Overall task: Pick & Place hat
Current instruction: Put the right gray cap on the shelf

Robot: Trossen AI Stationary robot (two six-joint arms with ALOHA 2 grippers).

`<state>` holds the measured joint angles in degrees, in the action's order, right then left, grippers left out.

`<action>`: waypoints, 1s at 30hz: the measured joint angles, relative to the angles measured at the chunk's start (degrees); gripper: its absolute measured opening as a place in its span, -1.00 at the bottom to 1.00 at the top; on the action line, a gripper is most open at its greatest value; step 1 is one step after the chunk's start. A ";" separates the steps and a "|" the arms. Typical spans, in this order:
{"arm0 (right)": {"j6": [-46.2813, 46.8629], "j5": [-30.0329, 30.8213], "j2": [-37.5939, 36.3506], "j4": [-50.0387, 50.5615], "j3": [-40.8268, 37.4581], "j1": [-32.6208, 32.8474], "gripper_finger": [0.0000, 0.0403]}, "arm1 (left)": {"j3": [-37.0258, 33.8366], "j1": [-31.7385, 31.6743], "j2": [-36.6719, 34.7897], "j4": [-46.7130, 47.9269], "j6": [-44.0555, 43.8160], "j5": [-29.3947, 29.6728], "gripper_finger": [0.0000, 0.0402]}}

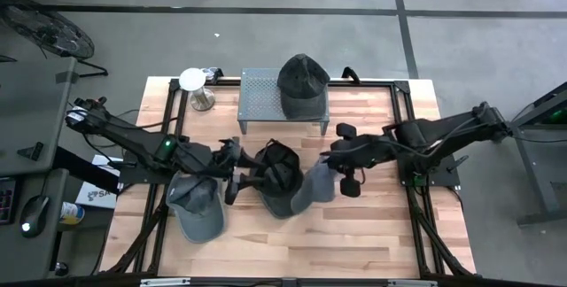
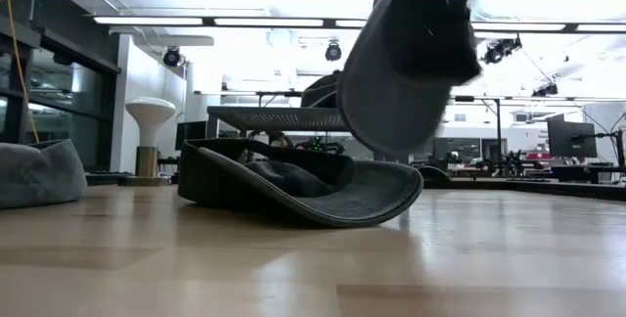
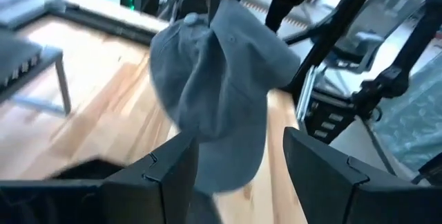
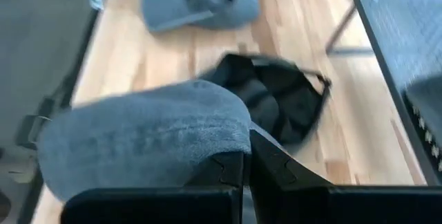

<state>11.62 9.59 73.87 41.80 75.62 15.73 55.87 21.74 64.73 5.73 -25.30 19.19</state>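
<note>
A grey hat (image 1: 314, 184) hangs above the table's middle, with my right gripper (image 1: 327, 165) shut on it; the low view shows this hat (image 2: 399, 67) clear of the wood. Under and beside it a dark hat (image 1: 278, 175) lies upside down on its crown. Left of that, my left gripper (image 1: 243, 170) stands open; its fingers (image 3: 166, 175) frame the hanging hat (image 3: 217, 92) from a distance without touching it. A second grey hat (image 1: 197, 208) lies on the table at the near left. Another dark hat (image 1: 303, 82) rests on the metal rack (image 1: 260, 92). My right gripper pinches an edge of the grey hat's cloth (image 4: 231, 144) between its two shut fingers, which slant down from the table's right side. The hat hangs below the fingers, lifted clear of the table and of the dark hat.
A white mushroom-shaped stand (image 1: 197, 84) is at the far left beside the rack. Black frame rails (image 1: 416, 198) run along the table's sides. Bare wood lies along the near edge (image 1: 310, 243).
</note>
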 joint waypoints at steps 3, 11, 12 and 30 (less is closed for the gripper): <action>-2.57 -2.97 0.00 -1.15 2.54 0.00 -1.00 | 1.30 0.00 0.00 -2.37 2.97 -0.69 0.04; -10.02 -13.56 -0.02 -8.41 8.02 0.00 -1.00 | 7.78 0.00 0.00 -3.07 9.99 -1.86 0.04; -10.77 -14.91 -0.02 -9.84 8.45 0.00 -1.00 | 8.78 0.00 0.00 -3.07 10.66 -2.12 0.04; -20.73 -36.68 -0.02 -39.62 9.19 -4.42 -1.00 | 17.44 -6.78 3.17 -6.96 17.53 -15.44 0.04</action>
<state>-9.11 -27.08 73.84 2.19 84.81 11.30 73.31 14.95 67.90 -1.23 -7.77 3.75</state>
